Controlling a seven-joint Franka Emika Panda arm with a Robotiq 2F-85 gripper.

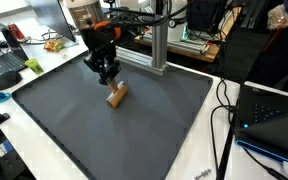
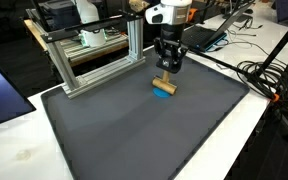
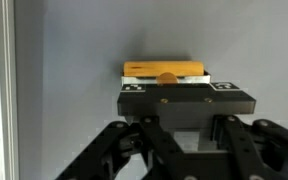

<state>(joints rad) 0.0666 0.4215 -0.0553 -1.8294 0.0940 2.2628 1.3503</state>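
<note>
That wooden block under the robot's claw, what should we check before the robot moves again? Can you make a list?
1. Claw shut on the block: ok. The black gripper is shut on the tan wooden block.
2. Grip centred: no. In the wrist view the block sits left of the gripper's centre.
3. Block off the mat: cannot tell. In an exterior view the block looks to be at or just above the dark grey mat.
4. Room around the block: ok. Only a flat blue round thing lies on the mat near it.
5. Silver metal frame out of the way: ok. It stands apart, at the mat's edge.
</note>
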